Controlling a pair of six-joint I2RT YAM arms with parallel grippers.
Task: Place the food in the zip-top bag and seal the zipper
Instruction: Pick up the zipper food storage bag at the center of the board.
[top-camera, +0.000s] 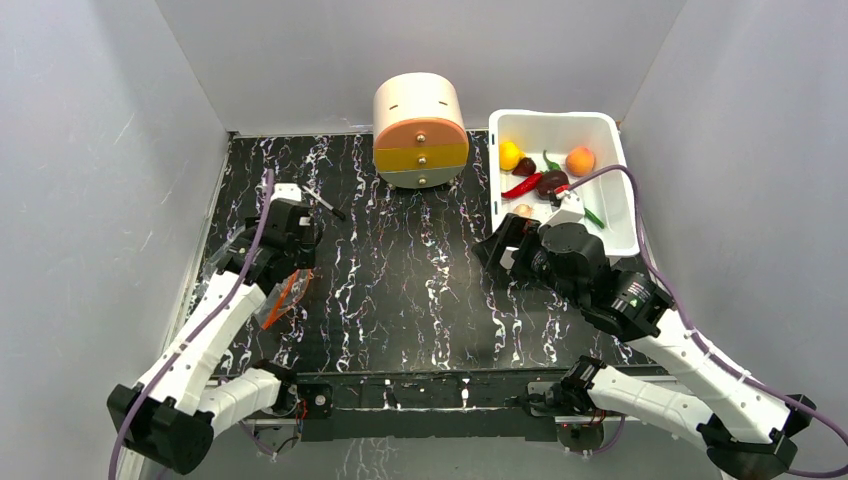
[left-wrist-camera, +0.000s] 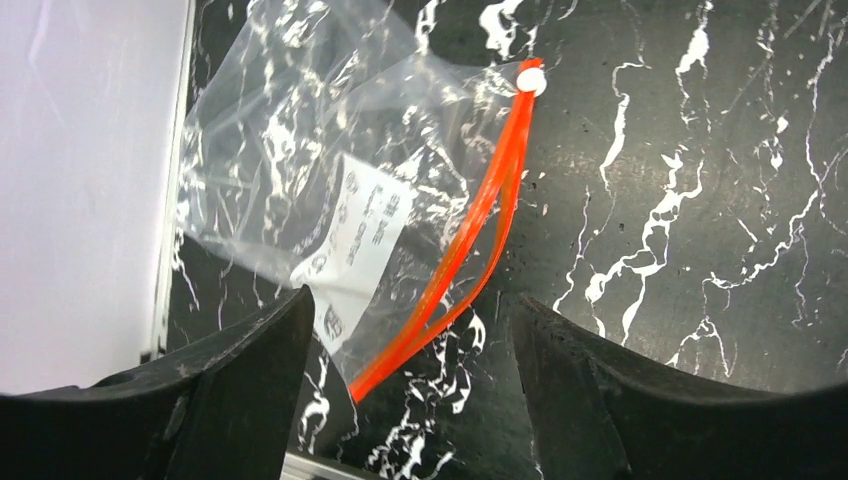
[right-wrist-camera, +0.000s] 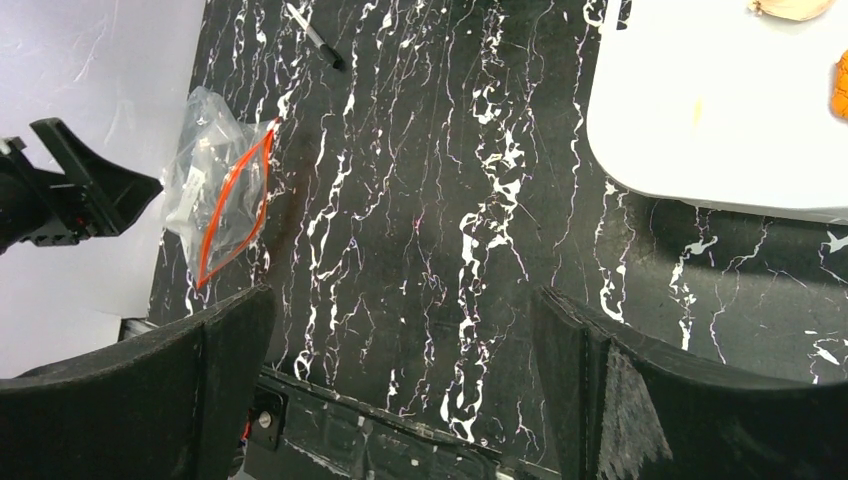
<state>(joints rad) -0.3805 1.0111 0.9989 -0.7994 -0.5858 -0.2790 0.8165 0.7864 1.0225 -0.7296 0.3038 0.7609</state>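
Zip-top bag (left-wrist-camera: 330, 190) is lying flat by the left edge of the table (top-camera: 420, 290), zipper (left-wrist-camera: 470, 240) gaping apart. Left gripper (left-wrist-camera: 410, 320) is hovering over its near corner, jaws spread, gripping nothing. Food (top-camera: 545, 172) is sitting in the white tub (top-camera: 622, 215) far right; right gripper (right-wrist-camera: 405, 300) is hanging by its near-left corner, wide open.

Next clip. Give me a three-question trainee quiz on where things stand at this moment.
1. True or false: the left gripper is clamped on the bag.
2. Where is the food? A) in the white tub B) in the bag C) nowhere in view
3. Fill in: the bag's zipper is ____.
Key: 1 false, its jaws stand open, gripping nothing. 2 A. 3 open, its two strips bowed apart.
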